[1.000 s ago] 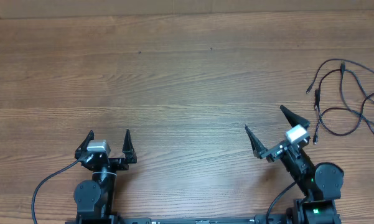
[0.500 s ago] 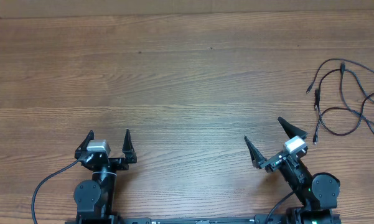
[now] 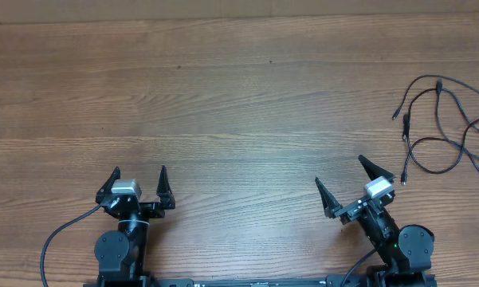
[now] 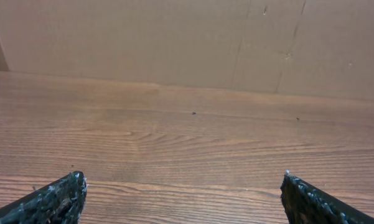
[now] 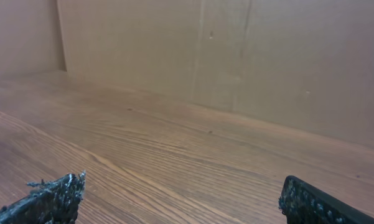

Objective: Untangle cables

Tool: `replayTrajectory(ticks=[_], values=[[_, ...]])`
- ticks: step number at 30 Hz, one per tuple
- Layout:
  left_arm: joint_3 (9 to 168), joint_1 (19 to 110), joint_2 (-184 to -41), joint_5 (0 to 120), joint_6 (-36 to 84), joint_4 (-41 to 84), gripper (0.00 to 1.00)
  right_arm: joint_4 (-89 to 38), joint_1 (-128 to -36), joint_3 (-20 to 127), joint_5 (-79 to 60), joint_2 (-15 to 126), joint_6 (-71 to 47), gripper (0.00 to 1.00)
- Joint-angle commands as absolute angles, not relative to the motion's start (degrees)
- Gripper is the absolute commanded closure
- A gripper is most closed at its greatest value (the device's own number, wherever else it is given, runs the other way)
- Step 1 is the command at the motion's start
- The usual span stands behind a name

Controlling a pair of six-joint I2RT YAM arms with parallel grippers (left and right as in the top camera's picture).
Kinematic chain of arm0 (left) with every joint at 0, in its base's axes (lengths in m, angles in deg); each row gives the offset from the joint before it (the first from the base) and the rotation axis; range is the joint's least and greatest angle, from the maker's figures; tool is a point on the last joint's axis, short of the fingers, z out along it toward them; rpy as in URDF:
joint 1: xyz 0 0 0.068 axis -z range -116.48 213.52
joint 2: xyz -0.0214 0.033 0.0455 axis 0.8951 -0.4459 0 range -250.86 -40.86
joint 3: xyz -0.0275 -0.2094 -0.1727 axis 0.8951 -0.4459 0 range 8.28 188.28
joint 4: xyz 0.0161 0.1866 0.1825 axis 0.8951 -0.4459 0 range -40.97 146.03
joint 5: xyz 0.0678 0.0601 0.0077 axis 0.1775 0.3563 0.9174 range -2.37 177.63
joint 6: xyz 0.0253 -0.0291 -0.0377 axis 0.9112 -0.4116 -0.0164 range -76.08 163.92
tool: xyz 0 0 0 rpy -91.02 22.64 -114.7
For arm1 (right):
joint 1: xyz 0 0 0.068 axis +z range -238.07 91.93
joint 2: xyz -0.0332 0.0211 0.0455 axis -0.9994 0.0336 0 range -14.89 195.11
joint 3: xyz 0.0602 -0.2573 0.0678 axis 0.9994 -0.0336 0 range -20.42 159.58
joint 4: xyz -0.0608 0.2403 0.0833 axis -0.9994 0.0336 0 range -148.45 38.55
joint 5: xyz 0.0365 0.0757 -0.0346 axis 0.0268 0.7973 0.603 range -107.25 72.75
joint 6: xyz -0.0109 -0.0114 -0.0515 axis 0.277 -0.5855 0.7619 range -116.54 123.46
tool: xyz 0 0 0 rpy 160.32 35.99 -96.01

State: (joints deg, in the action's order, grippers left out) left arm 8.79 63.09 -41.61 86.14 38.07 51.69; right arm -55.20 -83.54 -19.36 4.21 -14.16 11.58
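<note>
Approach step: with the left pincer (image 3: 139, 169) and the right pincer (image 3: 339, 170) both spread apart and empty, the tangled cables (image 3: 406, 126) lie on the worktop (image 3: 239, 104) beyond the right pincer, which likely reaches first.

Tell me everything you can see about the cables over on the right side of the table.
The cables are thin black cords lying slack on the wooden table at its right edge, looping over one another in a loose tangle. Several small plug ends stick out on the left side of the tangle, and part of it runs out of the overhead view. Only the table touches them; the right gripper sits open nearby, apart from them.
</note>
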Motion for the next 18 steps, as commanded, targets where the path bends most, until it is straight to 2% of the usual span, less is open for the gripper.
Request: replayTrajectory(ticks=[1, 18], values=[[8.58, 62.81, -41.11, 86.14, 37.88, 51.56, 0.0, -55.05, -83.69, -19.95, 1.39, -14.72, 11.36, 0.0], [8.58, 62.81, -41.11, 86.14, 37.9, 51.56, 0.0, -54.87, -85.27, -19.95, -0.54, -14.72, 13.5, 0.0]])
